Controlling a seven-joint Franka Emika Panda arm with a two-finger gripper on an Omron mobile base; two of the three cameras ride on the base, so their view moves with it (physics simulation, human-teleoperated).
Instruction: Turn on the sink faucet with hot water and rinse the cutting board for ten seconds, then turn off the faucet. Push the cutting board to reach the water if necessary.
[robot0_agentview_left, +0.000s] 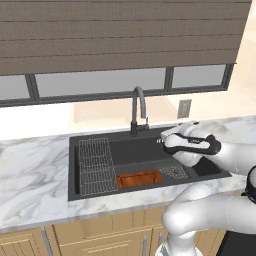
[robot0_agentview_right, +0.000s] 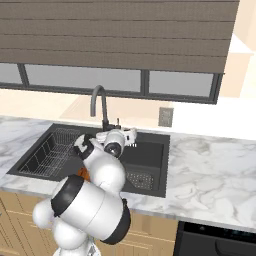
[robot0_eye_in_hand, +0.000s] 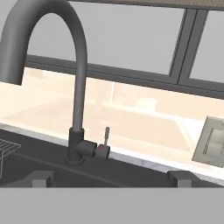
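Left base view: saw the tall dark-grey gooseneck sink faucet (robot0_agentview_left: 138, 111) standing at the back rim of the large charcoal-black rectangular sink (robot0_agentview_left: 145, 150), set into the white-grey marble tabletop (robot0_agentview_left: 32, 175). Found the small reddish-brown wooden cutting board (robot0_agentview_left: 139, 178) lying flat on the basin floor near the front wall, between the grey wire grid rack (robot0_agentview_left: 95, 165) on its left and the dark perforated drain plate (robot0_agentview_left: 172, 171) on its right. Noted the white arm reaching in from the lower right, with the gripper (robot0_agentview_left: 162, 138) held over the right half of the basin, near the faucet base and apart from it. Could not tell from here how the jaws stood.

Right base view: saw the faucet (robot0_agentview_right: 99, 107) arching leftward, and the gripper (robot0_agentview_right: 132, 136) just right of its base, above the basin. Glimpsed a sliver of the cutting board (robot0_agentview_right: 84, 174) behind the arm's elbow. Saw a grey wall outlet plate (robot0_agentview_right: 165, 117) behind the tabletop.

Hand view: looked straight at the faucet (robot0_eye_in_hand: 78, 105), its small upright side lever (robot0_eye_in_hand: 106, 139) rising from the black base. Made out two dark fingertips (robot0_eye_in_hand: 41, 177) well apart at the bottom edge, clamped on nothing. Spotted the outlet plate (robot0_eye_in_hand: 212, 141) at right.
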